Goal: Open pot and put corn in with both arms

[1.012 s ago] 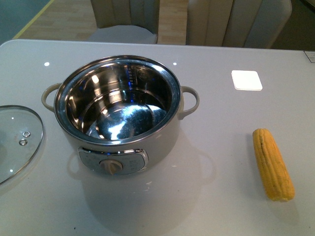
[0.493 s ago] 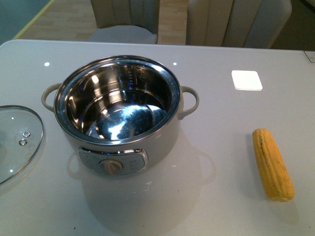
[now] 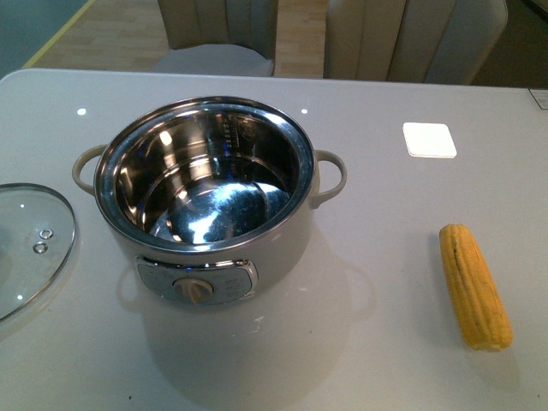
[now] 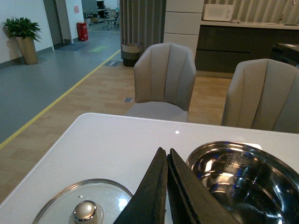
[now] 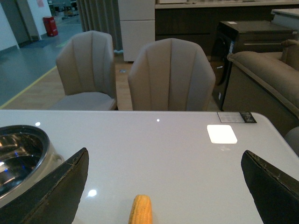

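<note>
The cream-white pot stands open on the white table, its steel bowl empty and its dial facing me. The corn lies on the table to the right of the pot. Neither arm shows in the front view. In the left wrist view my left gripper is shut and empty, between the pot and the glass lid. In the right wrist view my right gripper is open wide, with the tip of the corn between its fingers and the pot off to one side.
The glass lid lies flat on the table left of the pot. A white square patch sits at the back right. Two beige chairs stand behind the table's far edge.
</note>
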Motion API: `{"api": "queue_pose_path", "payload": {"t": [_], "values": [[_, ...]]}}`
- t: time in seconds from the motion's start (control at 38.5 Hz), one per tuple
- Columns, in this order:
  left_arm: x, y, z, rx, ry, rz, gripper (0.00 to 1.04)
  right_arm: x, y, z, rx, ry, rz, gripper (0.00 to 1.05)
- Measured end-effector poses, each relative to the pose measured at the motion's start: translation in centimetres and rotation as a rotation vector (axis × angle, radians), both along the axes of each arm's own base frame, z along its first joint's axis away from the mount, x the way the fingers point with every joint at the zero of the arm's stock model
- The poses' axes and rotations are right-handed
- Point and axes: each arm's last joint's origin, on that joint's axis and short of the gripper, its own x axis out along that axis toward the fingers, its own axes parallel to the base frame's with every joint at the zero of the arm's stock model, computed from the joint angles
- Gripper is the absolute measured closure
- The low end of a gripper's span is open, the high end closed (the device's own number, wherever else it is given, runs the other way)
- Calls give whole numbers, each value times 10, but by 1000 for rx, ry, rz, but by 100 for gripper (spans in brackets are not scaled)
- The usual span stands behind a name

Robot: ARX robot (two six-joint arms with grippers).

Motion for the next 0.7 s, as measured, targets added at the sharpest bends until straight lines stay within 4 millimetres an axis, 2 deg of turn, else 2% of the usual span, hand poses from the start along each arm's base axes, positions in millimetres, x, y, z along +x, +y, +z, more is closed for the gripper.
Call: {"api": "queue_pose_path", "payload": {"t": [0.16, 0.52, 0.62, 0.7], "values": [[-9, 0, -3, 0, 6, 0, 101, 0, 0, 0, 0, 0, 0, 9], [-10, 0, -2, 0, 3, 0, 101, 0, 0, 0, 0, 0, 0, 9], [-10, 0, -2, 0, 3, 0, 77, 0, 0, 0, 0, 0, 0, 9], [-10, 0, -2, 0, 4, 0, 63, 0, 0, 0, 0, 0, 0, 9]]}}
